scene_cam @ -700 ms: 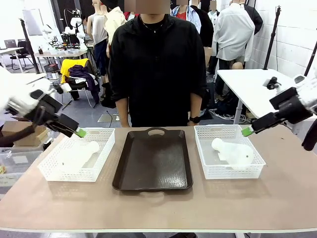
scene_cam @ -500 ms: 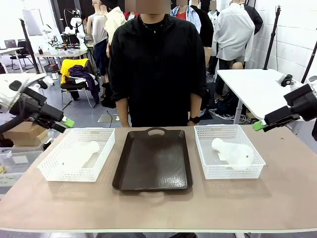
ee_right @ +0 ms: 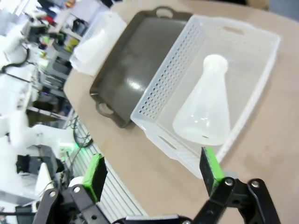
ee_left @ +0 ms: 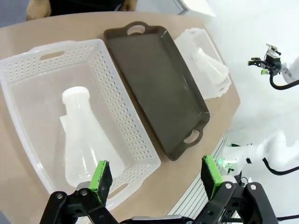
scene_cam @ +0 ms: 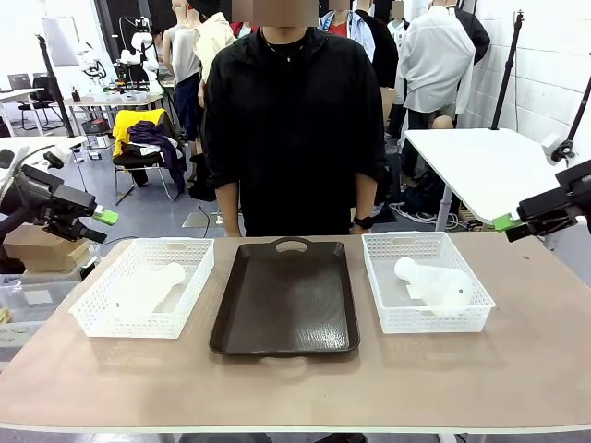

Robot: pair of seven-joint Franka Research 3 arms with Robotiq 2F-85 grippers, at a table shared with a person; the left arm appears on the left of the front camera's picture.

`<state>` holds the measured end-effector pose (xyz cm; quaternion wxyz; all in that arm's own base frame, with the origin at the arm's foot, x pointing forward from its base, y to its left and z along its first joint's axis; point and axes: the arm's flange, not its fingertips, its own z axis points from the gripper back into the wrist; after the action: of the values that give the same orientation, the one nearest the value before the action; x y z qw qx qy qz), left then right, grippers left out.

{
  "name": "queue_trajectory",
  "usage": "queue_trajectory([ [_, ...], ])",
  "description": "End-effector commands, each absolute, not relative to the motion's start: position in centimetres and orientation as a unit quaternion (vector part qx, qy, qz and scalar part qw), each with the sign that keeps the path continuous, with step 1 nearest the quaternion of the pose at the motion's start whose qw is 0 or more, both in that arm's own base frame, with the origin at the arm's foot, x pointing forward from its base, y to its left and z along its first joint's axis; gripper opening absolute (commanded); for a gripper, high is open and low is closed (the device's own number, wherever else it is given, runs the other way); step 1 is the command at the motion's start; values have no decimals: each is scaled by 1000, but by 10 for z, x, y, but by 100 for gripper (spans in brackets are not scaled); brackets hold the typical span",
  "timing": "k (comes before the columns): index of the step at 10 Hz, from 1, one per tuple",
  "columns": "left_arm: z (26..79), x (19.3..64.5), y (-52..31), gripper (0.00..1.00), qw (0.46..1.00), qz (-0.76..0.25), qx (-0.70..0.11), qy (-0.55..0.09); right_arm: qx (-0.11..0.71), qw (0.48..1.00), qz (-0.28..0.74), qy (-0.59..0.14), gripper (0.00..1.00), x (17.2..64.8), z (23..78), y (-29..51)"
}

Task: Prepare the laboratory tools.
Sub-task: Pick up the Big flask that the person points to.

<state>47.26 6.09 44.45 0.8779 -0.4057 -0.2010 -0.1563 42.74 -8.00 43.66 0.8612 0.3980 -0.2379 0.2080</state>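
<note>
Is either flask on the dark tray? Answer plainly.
No, the left flask lies in the left basket, the right flask in the right basket; the tray is bare.

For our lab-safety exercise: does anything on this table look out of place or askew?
The left flask lies on its side in the left basket, the right flask likewise in the right basket, not upright. Nothing looks spilled or damaged.

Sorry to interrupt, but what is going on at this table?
Nothing is being handled. The left flask lies on its side in the left basket, the right flask in the right basket, with the dark tray between them. The left claw and right claw hang open, raised near either end of the table; a person stands opposite.
</note>
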Motion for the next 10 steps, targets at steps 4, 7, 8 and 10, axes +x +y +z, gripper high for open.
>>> queue_trajectory([
  [4, 435, 461, 77, 100, 863, -159, -435, -203, 418, 857, 198, -226, 100, 439, 422, -89],
  [7, 434, 459, 77, 100, 862, -164, -436, -202, 418, 858, 198, -224, 100, 439, 422, -90],
  [8, 434, 458, 78, 100, 862, -167, -435, -201, 419, 858, 194, -223, 100, 438, 421, -91],
  [10, 434, 457, 81, 100, 858, -170, -440, -204, 419, 857, 195, -228, 100, 437, 419, -92],
])
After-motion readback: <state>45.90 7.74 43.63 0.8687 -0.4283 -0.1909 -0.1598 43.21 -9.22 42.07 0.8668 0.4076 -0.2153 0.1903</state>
